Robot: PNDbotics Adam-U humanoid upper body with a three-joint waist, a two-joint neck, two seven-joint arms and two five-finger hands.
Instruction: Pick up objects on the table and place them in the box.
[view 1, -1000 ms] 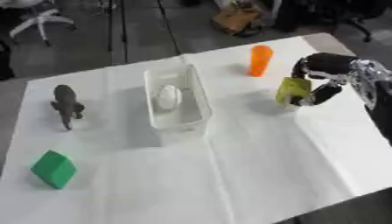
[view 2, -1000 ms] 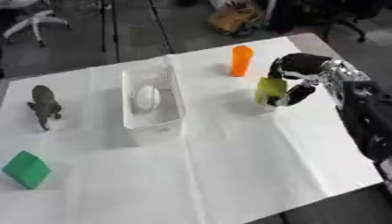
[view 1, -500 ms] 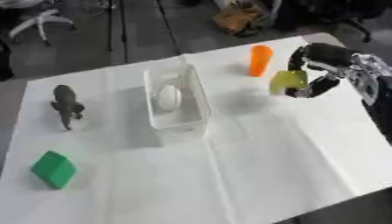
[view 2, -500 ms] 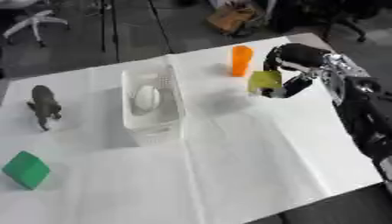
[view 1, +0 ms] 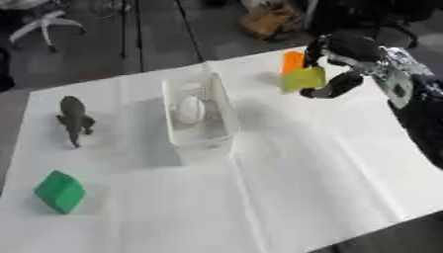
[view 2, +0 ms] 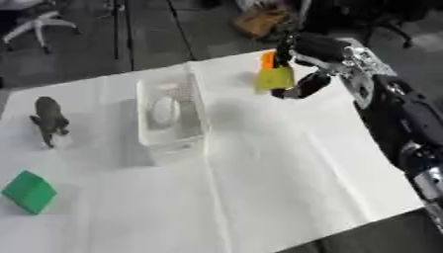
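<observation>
My right hand [view 1: 339, 63] has its fingers curled round a yellow-green block [view 1: 303, 79], held above the table [view 1: 311, 178] so it clears the rim of the white box [view 1: 200, 111] on the way over. An egg-shaped white thing [view 1: 190, 109] already lies inside. My left hand is out of view.

A box [view 1: 200, 114] is set mid-table; an animal figure [view 1: 74, 118] and a block [view 1: 60, 191] lie toward the left edge.
</observation>
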